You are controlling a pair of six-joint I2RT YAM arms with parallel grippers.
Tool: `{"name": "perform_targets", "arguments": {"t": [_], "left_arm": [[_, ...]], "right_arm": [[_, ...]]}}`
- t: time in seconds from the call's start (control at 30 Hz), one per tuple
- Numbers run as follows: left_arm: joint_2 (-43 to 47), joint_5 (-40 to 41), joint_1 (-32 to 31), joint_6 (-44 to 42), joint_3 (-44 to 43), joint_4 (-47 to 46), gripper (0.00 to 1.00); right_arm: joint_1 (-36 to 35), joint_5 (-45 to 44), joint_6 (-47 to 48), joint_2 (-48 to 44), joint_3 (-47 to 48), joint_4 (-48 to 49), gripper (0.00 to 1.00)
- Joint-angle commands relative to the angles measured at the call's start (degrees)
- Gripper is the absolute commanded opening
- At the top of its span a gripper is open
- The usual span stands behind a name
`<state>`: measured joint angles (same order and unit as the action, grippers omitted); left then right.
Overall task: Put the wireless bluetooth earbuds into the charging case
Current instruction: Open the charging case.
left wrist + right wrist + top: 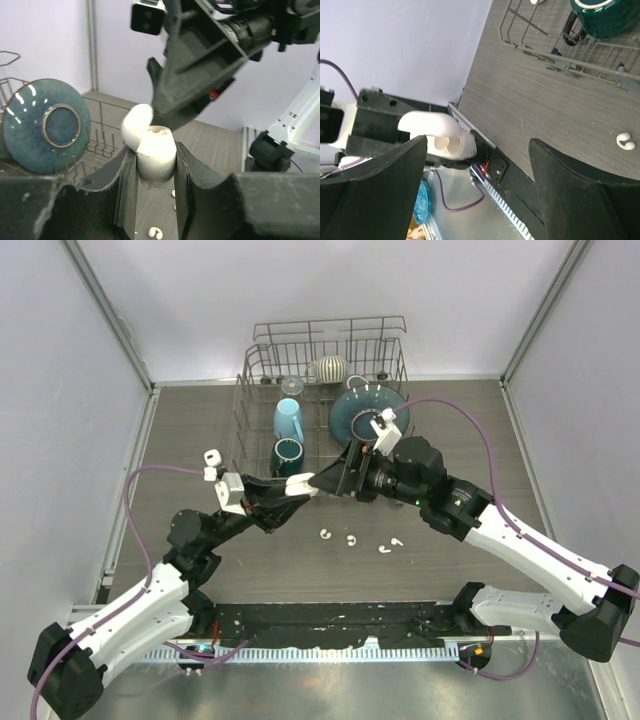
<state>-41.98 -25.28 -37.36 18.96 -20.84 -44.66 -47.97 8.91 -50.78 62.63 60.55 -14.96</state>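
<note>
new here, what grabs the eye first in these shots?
Over the middle of the table, the left gripper is shut on an open white charging case, and the open right gripper hangs close to it. Four white earbuds lie loose nearer the arm bases. A dish rack with a blue plate stands behind.

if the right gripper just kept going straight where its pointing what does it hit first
The open charging case, clamped in the left gripper. The right gripper, jaws wide, points right at it, though how much gap is left between them is hard to judge from these views.
</note>
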Motion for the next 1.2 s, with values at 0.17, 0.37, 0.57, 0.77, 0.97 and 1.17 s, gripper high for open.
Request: {"name": "perform_targets", "arguments": {"t": [0.17,0.37,0.57,0.77,0.97,1.17], "left_arm": [[1.5,-4.1,-0.5,0.3,-2.3,-1.7,0.00],[2.2,-2.5,-0.5,-0.6,-2.2,-1.1,0.00],[3.7,0.0,-0.5,-1.7,-1.6,0.3,0.00],[3.5,0.7,-0.5,-2.3,-2.1,0.5,0.00],[3.3,1.3,-0.5,-2.7,-2.5,0.2,0.00],[3.0,1.5,-0.5,-2.8,-2.6,-0.1,0.00]], "right_arm": [[2.6,4.3,-6.0,0.7,0.3,6.7,0.88],[4.5,9.2,-10.6,-0.7,-2.5,13.2,0.89],[6.1,9.3,-11.5,-3.4,-3.8,13.8,0.90],[6.6,9.1,-13.5,-6.6,-7.4,13.2,0.90],[6.6,14.6,-19.6,-6.9,-12.2,20.4,0.87],[6.3,18.7,-22.3,-3.9,-13.3,27.4,0.79]]}}
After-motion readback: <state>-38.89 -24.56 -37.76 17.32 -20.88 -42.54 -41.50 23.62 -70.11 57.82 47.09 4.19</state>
